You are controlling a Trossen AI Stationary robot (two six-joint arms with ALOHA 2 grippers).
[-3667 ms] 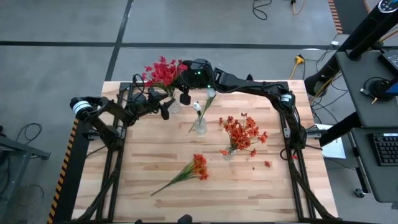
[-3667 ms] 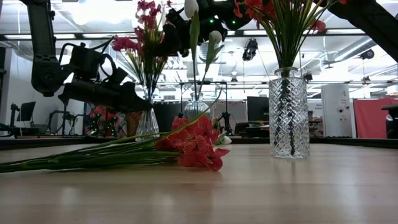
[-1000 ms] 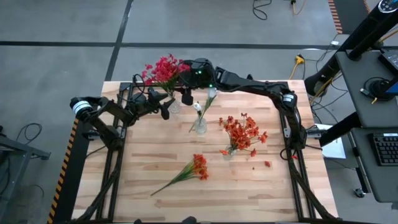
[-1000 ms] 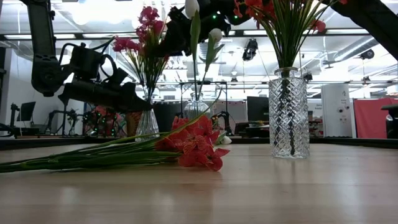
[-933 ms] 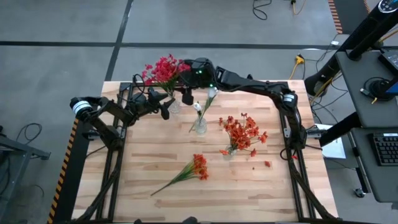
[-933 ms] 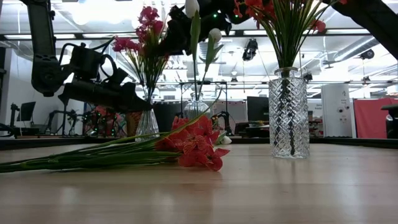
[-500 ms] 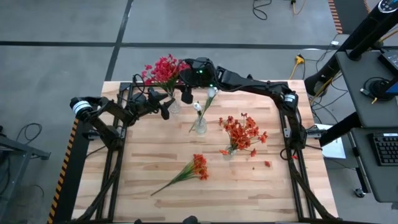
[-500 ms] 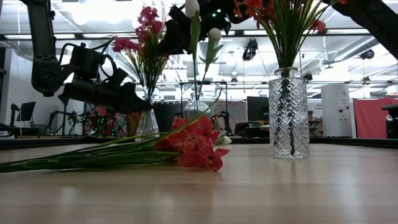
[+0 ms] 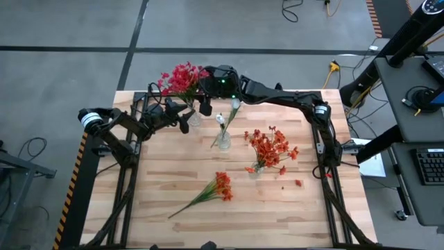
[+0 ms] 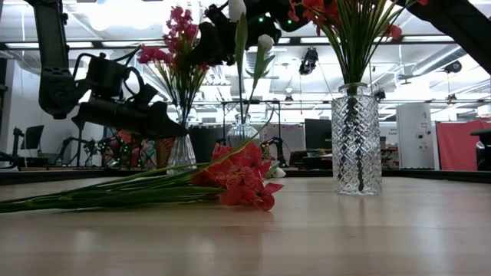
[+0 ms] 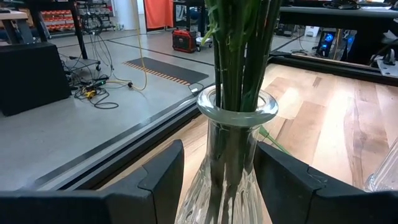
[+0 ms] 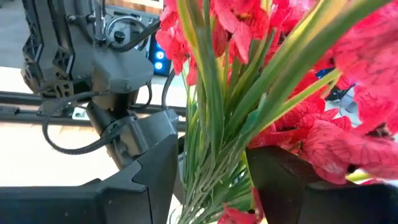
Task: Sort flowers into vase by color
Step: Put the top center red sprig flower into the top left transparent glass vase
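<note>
Crimson-red flowers [image 9: 180, 76] stand in a clear glass vase [image 9: 195, 119] at the table's far left. My left gripper [image 11: 217, 168] is shut on that vase. My right gripper [image 12: 211, 155] reaches across from the right and is part open around the crimson stems above the vase's mouth, under the blooms. White buds [image 9: 225, 117] stand in a middle vase [image 9: 223, 142]. Orange-red flowers [image 9: 272, 147] stand in a cut-glass vase [image 10: 356, 138]. One loose orange-red bunch [image 9: 216, 187] lies flat on the table, heads toward the right. My left gripper holds the crimson flowers' vase just below its neck [image 11: 231, 134], one finger [image 11: 163, 177] on either side, coming level from the table's left. The vase stands upright on the table. My right gripper has the bundle of green stems [image 12: 208, 140] between its two fingers [image 12: 155, 171], several stems together, just under the blooms. It comes at them from the table's right, across the stems. Their lower ends stand in the vase.
The three vases stand close together across the far half of the table. One fallen orange-red petal [image 9: 298, 182] lies near the right edge. The wooden top [image 9: 277, 215] shows bare along the near side. Dark frame rails run down both sides.
My right gripper has opened part way. The left gripper and the vase have kept still.
</note>
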